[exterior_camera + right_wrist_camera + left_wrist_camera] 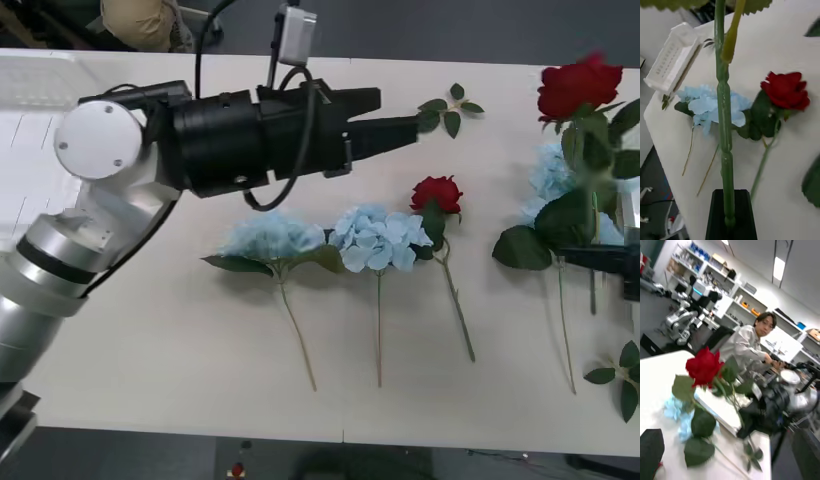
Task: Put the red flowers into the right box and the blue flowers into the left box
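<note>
We see a deep-red artificial rose with a ribbed green plastic stem (578, 86) at the upper right of the front view, held upright and raised above the table. The right gripper (612, 266), black, at the right edge, is clenched on that stem; in the right wrist view the stem (724, 123) runs up from the black fingers (732, 217). In the left wrist view the same rose (704, 366) stands with its dark leaves before the right arm's dark bulk.

Behind its leaves in the front view a pale-blue fluffy hydrangea head (550, 172) is partly hidden. At centre a second red rose (437, 194) lies flat on the white table (150, 370), its leaf touching a pale-blue many-petalled hydrangea (378, 238); another blue hydrangea (268, 240) lies just left of that. Their thin stems point toward the lower edge.

The left gripper (400, 128), black, hovers above centre, its long dark wrist body covering part of the table; it is released.

The shallow white ribbed plastic tray (673, 60) sits at the upper left of the right wrist view. Loose green leaf sprigs (450, 108) lie at top centre, and more at the lower right, cut off by the frame.
</note>
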Motion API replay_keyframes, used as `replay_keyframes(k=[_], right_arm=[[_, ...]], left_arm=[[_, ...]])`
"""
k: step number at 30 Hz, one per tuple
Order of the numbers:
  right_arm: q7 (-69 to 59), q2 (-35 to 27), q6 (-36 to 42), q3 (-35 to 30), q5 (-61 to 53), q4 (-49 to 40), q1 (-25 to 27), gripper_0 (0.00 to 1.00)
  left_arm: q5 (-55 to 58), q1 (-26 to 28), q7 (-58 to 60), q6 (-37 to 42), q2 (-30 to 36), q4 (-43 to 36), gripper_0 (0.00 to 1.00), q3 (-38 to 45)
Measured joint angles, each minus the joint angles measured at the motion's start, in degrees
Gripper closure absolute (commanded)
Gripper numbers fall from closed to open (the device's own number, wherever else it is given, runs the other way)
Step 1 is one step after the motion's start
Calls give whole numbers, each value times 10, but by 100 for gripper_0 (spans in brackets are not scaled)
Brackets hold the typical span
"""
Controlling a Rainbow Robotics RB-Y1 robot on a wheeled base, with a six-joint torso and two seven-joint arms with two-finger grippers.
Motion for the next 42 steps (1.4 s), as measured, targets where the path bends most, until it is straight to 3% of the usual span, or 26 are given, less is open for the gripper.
replay_keyframes(k=[3,9,15,20,27,30,35,42], right_arm=[[-90,-17,14,-26,32,33,5,100],[-118,-20,44,-101,113,117,3,100],[-221,-20,42,-169,191,126,3,100],[-282,-20,9,-205,227,126,3,100],[-321,-20,-78,-180,297,126,3,100],[-321,-20,-98,-156,315,128,3,100],[-321,-20,-116,-117,354,130,2,100],[-321,-20,-99,-107,371,141,2,100]], left_arm=[[25,4,0,19,52,0,0,0],[48,28,-17,55,116,0,0,0],[24,46,-15,98,160,4,0,0],[29,49,109,172,181,50,0,2],[-69,49,269,308,182,68,0,46],[-117,49,390,326,182,58,0,49],[-194,49,439,344,176,37,0,39],[-315,24,609,344,136,23,0,-33]])
